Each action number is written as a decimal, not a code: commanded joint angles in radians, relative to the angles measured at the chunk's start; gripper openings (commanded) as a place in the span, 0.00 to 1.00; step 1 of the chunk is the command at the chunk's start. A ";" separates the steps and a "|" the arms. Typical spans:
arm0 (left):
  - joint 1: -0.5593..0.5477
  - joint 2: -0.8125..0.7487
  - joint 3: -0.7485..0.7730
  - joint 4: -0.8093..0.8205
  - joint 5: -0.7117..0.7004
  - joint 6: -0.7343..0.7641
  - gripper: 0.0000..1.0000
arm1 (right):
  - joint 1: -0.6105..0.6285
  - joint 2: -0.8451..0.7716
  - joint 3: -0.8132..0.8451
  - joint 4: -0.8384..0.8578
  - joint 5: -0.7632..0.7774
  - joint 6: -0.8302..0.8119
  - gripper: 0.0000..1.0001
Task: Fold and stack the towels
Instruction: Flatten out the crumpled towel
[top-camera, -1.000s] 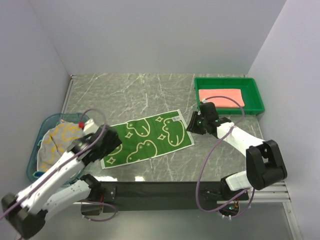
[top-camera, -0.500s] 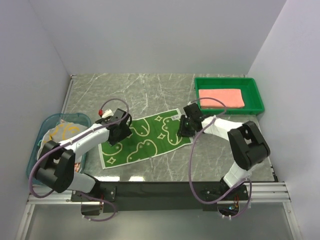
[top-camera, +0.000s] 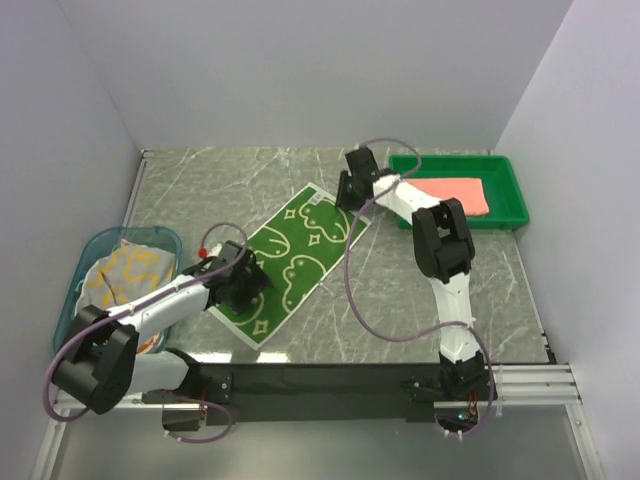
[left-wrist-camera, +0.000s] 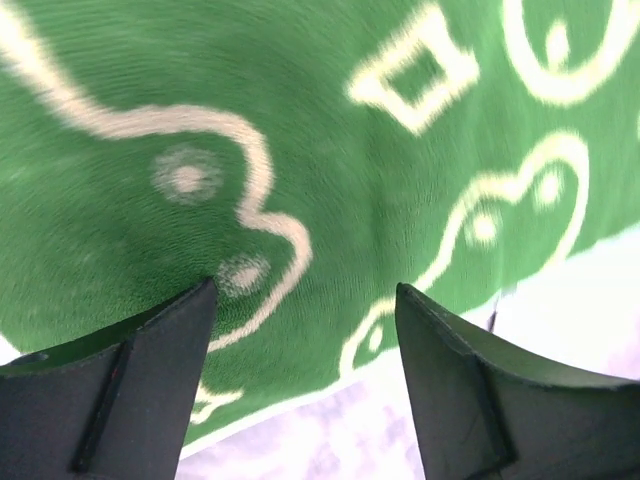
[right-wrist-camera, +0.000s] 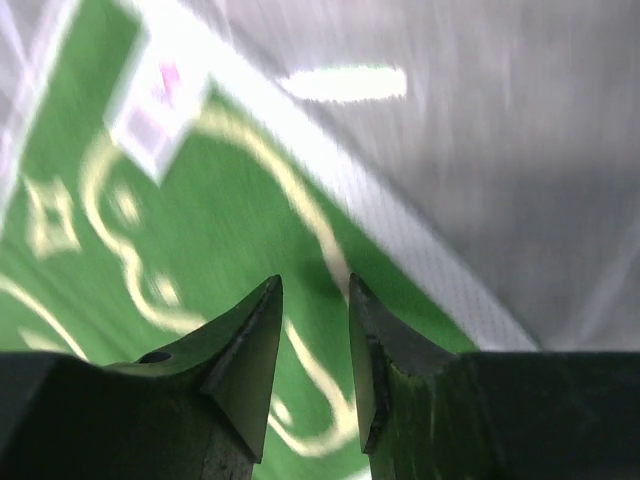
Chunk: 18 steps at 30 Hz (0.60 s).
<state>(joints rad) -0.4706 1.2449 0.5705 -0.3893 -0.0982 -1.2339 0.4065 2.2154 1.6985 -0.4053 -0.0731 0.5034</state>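
A dark green towel (top-camera: 295, 255) with pale yellow frog shapes lies flat and slanted across the marble table. My left gripper (top-camera: 243, 283) is over its near-left part, jaws open wide above the cloth (left-wrist-camera: 300, 130), nothing between them (left-wrist-camera: 303, 290). My right gripper (top-camera: 350, 190) is at the towel's far-right corner, jaws a narrow gap apart (right-wrist-camera: 313, 280), tips down on the green cloth (right-wrist-camera: 150, 250) close to its white border; no fold of cloth shows between them. A salmon-pink towel (top-camera: 445, 192) lies folded in the green tray. A cream towel (top-camera: 125, 275) is bunched in the blue basket.
The green plastic tray (top-camera: 450, 158) stands at the far right, just right of my right gripper. The blue basket (top-camera: 150, 232) is at the left edge beside the left arm. White walls close off the far and side edges. Purple cables loop off both arms.
The green towel has swung round from nearly crosswise to a steep diagonal. My right gripper moved far and left with its corner. My left gripper shifted a little to the right and came down.
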 joint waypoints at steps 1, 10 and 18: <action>-0.117 0.010 -0.005 0.024 0.192 -0.096 0.80 | -0.006 0.036 0.211 -0.078 0.013 -0.077 0.41; -0.313 0.027 0.278 -0.169 0.011 -0.078 0.82 | 0.034 -0.329 -0.090 0.032 -0.043 -0.166 0.43; 0.016 -0.053 0.386 -0.325 -0.101 0.204 0.82 | 0.276 -0.626 -0.569 0.125 -0.053 -0.123 0.43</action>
<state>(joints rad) -0.5949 1.2312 0.8921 -0.6151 -0.1177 -1.1919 0.5915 1.6333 1.2434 -0.3256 -0.1162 0.3725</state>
